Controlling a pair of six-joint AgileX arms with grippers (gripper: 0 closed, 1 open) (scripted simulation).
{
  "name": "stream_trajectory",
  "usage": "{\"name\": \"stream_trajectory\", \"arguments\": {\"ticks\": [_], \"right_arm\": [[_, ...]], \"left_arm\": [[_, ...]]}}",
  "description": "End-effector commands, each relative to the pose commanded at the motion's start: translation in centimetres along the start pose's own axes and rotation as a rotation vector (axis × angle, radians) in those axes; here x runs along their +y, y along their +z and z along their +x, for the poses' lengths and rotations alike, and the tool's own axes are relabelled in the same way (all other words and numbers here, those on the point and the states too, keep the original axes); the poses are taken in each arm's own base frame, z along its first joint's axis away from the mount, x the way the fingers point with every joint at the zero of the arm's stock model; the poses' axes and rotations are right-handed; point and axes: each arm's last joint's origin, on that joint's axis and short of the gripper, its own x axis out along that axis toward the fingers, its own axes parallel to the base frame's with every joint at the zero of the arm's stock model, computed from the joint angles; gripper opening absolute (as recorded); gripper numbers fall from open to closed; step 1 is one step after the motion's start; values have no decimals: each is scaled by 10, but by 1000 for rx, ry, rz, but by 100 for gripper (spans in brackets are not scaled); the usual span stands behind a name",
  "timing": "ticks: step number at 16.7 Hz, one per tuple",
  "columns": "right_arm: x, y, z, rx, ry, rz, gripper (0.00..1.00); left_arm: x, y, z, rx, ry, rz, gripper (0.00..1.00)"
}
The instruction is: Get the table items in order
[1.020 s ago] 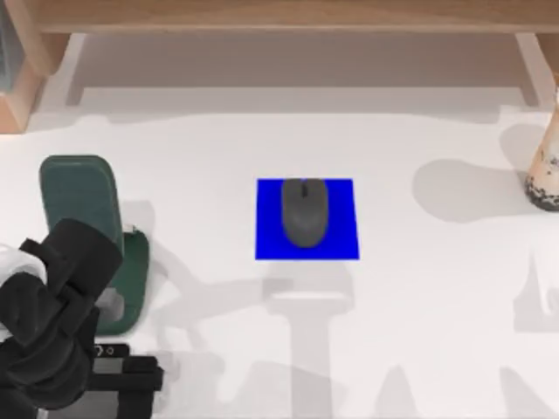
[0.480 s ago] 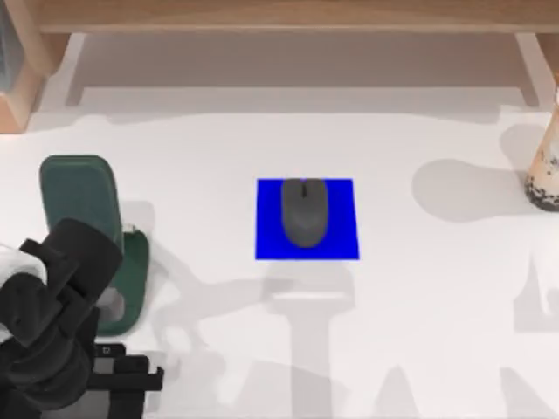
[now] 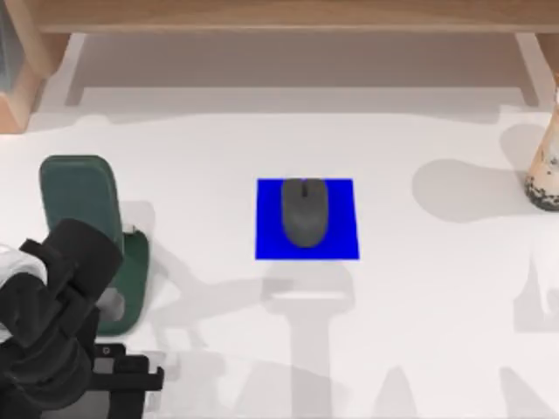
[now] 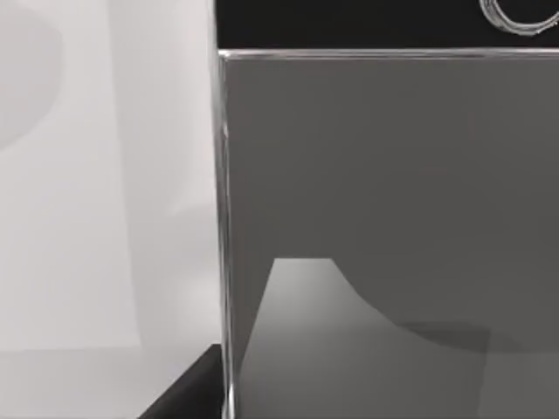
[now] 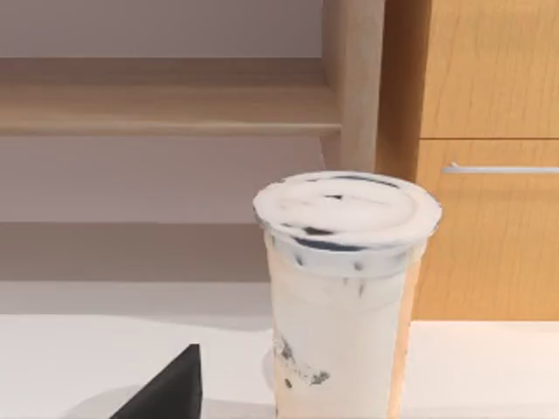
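mouse [image 3: 305, 212] sat on blue mat [image 3: 307, 219] up top, left wrist caught smartphone [image 4: 393, 218] close, right wrist faced milk-tea cup [image 5: 345, 297], gripper state, can't tell

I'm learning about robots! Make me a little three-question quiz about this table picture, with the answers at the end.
1. True or false: the mouse sits on a blue mat.
2. Which side of the table is the milk-tea cup on? A) left B) middle C) right
3. Fill in: the left arm hangs over the table's front ____ corner, next to a dark green stand.

Key: 1 true; 2 C; 3 left.
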Motion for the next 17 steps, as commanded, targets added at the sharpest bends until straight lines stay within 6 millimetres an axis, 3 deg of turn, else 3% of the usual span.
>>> {"name": "stream_trajectory", "arguments": {"ticks": [2,9,17], "right_arm": [[0,0,0,0,0,0,100],[0,0,0,0,0,0,100],[0,0,0,0,0,0,100]], "left_arm": [[1,0,-5,-9,1,2,0],[17,-30,17,118,84,37,0],[3,-1,-32,-5,10,-3,0]]}}
